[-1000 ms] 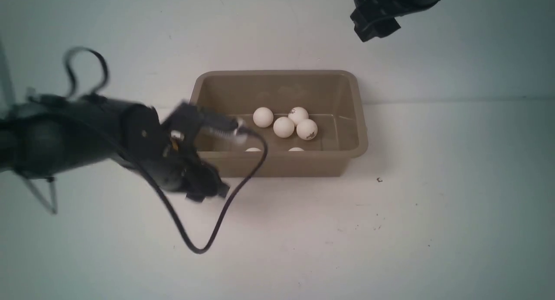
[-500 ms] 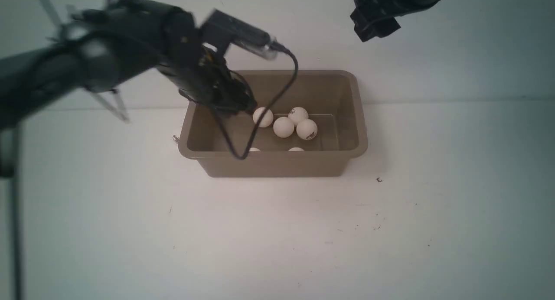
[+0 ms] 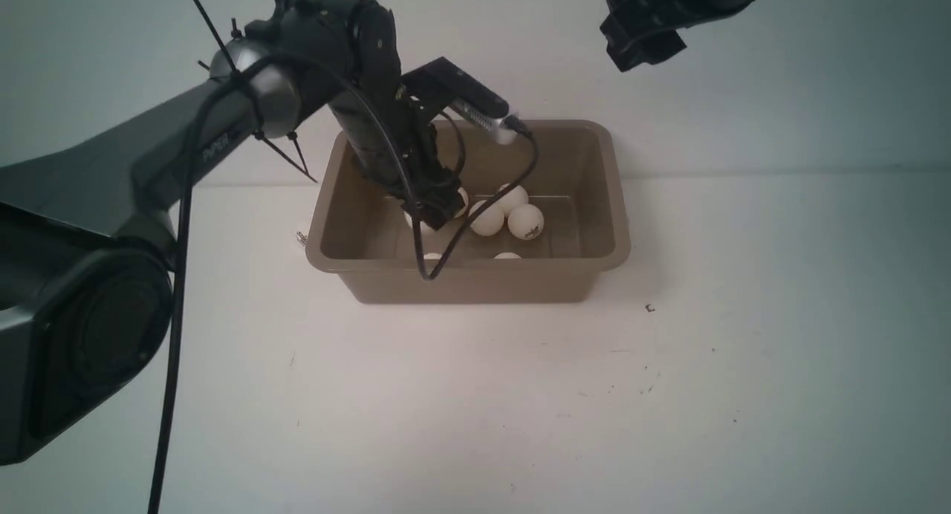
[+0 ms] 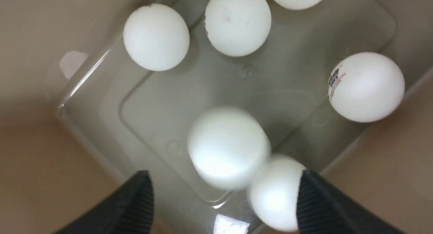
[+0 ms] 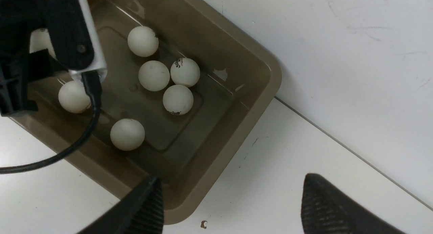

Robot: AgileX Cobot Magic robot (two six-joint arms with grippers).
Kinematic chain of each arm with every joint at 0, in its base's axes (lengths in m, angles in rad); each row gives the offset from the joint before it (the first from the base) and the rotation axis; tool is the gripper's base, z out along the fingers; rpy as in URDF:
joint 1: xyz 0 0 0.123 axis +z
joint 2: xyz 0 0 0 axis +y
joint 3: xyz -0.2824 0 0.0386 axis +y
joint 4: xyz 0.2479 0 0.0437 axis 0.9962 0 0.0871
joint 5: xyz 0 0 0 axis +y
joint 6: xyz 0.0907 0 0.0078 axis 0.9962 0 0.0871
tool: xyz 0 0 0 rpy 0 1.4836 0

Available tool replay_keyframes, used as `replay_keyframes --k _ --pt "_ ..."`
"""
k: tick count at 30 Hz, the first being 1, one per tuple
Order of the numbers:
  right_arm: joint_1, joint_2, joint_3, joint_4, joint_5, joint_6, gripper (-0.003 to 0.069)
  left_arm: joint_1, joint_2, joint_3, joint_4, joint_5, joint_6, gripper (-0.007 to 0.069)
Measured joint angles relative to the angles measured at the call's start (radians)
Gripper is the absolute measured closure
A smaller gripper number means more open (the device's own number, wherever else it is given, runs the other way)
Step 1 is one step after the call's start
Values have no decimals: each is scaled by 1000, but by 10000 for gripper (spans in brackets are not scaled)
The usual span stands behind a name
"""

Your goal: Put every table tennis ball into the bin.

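The taupe bin (image 3: 475, 285) stands mid-table against the back wall. Several white table tennis balls lie in it, among them a cluster of three (image 3: 487, 218). My left gripper (image 3: 438, 206) is down inside the bin's left half. In the left wrist view it (image 4: 226, 200) is open and holds nothing; a blurred ball (image 4: 228, 147) is loose between the jaws over the bin floor. Another ball (image 4: 275, 193) lies by one finger. My right gripper (image 3: 643, 35) hangs high at the back right. In its wrist view it (image 5: 230, 207) is open and empty over the table beside the bin (image 5: 236, 125).
A small white thing with a dark mark (image 3: 300, 237) shows just outside the bin's left rim, mostly hidden. My left arm's black cable (image 3: 427, 272) loops over the bin's front wall. A small brown speck (image 3: 650, 308) lies on the white table right of the bin.
My left arm swung from the table in front of the bin's left end, up over the rim and down into the bin. The right arm has not moved.
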Motion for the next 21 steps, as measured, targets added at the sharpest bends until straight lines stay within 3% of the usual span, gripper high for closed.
replay_keyframes --k 7,11,15,21 --pt "0 0 0 -1 0 0 162 14 -82 -14 43 132 80 132" --pt "0 0 0 -11 0 0 162 109 -191 -21 -37 133 133 173" --pt "0 0 0 -15 0 0 162 287 -237 -19 -212 161 307 178" --pt "0 0 0 -16 0 0 162 523 -225 83 -490 161 677 178"
